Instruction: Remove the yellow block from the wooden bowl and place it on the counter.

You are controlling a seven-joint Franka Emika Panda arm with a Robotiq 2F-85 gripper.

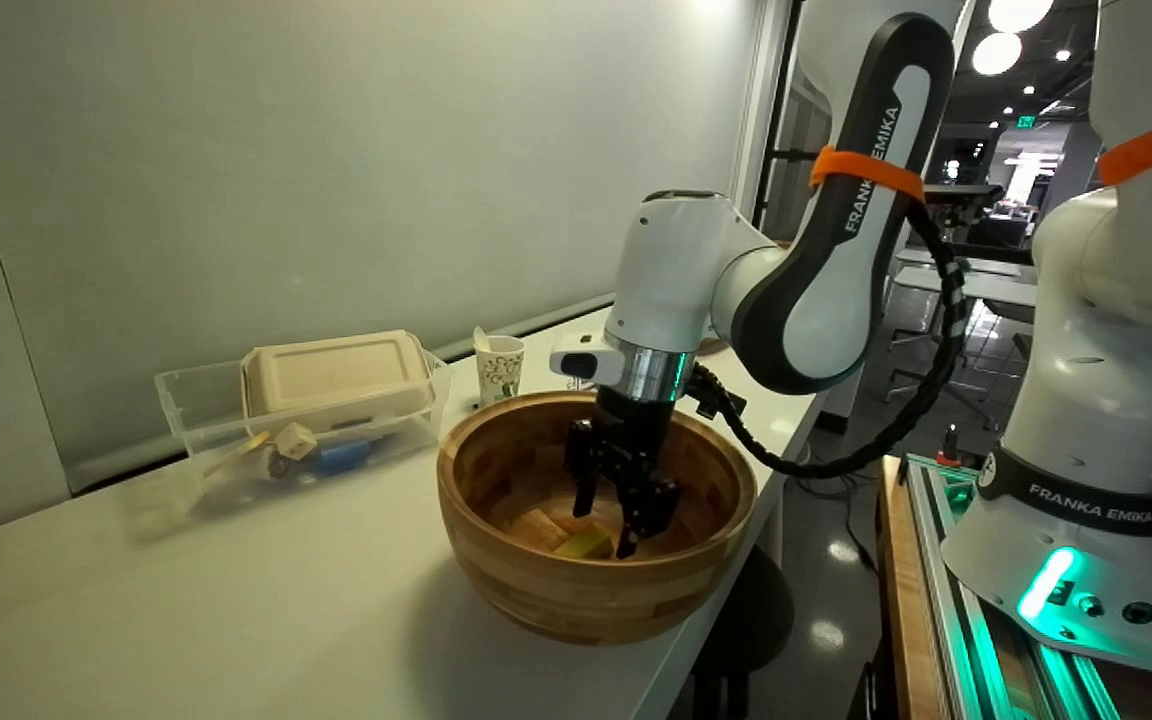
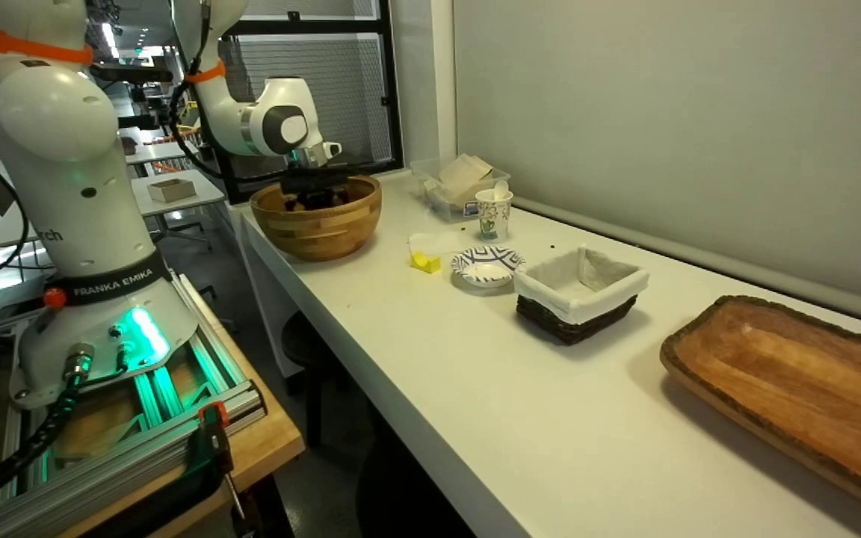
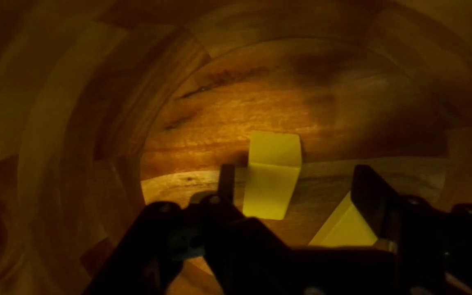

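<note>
The wooden bowl (image 1: 496,560) stands on the white counter (image 1: 236,610) near its edge; both also show in an exterior view, the bowl (image 2: 318,233) and the counter (image 2: 460,403). My gripper (image 1: 604,527) points down inside the bowl, its fingers apart. In the wrist view a yellow block (image 3: 272,186) lies on the bowl floor between the open fingers (image 3: 294,170), closer to the left finger. A second yellow piece (image 3: 348,227) lies beside the right finger, partly hidden by the gripper. One yellow block (image 1: 586,543) shows in the bowl in an exterior view. The gripper holds nothing.
Another yellow block (image 2: 425,261) lies on the counter beside a patterned dish (image 2: 487,267). A paper cup (image 2: 493,214), a clear container with a beige lid (image 1: 341,375), a lined basket (image 2: 580,288) and a long wooden tray (image 2: 797,373) stand along the counter. The bowl's high wall surrounds the gripper.
</note>
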